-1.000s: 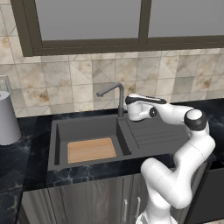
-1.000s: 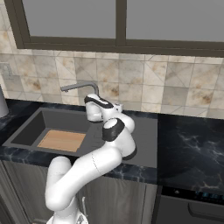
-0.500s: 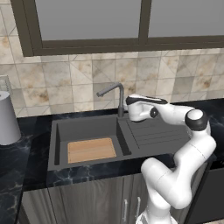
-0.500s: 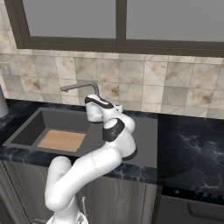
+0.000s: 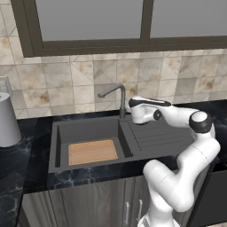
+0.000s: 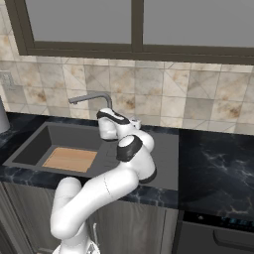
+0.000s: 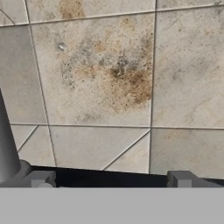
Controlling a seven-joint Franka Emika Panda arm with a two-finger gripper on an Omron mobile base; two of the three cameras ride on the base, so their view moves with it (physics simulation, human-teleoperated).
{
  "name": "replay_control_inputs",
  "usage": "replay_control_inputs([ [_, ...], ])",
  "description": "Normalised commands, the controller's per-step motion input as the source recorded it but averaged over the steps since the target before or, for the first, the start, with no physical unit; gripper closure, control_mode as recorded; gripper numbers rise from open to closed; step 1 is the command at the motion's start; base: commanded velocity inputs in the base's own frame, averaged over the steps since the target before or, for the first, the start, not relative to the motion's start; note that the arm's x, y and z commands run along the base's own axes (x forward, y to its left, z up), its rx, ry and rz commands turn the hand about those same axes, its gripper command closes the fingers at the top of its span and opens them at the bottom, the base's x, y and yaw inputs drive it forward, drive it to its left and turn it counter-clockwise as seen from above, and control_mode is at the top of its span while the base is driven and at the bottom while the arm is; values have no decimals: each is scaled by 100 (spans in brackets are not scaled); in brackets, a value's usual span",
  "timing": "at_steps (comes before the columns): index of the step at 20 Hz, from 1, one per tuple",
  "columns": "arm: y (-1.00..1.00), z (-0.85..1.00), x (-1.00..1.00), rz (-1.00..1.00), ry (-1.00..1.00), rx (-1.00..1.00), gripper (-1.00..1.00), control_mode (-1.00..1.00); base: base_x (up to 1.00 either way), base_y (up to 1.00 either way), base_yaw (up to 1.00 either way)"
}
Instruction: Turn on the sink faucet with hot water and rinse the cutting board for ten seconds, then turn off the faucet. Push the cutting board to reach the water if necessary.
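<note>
The dark grey sink faucet stands behind the sink, its spout arm angled left over the basin; no water runs from it. The light-tan cutting board lies flat on the basin floor toward the front, also seen as the cutting board from the right. My white hand hovers just right of the faucet post, pointing at the tiled wall. In the hand view my gripper is open, fingertips far apart with nothing between them, and the faucet post rises at the left edge.
A ribbed drainboard lies right of the basin, under my arm. A grey cylinder stands on the black counter at far left. Tiled wall and window frame close off the back. More black countertop stretches to the right.
</note>
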Motion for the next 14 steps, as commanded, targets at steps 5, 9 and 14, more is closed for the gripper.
replay_control_inputs([
  [5,-65,0,0,0,0,0,-100,-100,0,0,0],
  [9,-61,0,0,0,0,0,-100,-100,0,0,0],
  [14,-58,0,0,0,0,0,-100,-100,0,0,0],
])
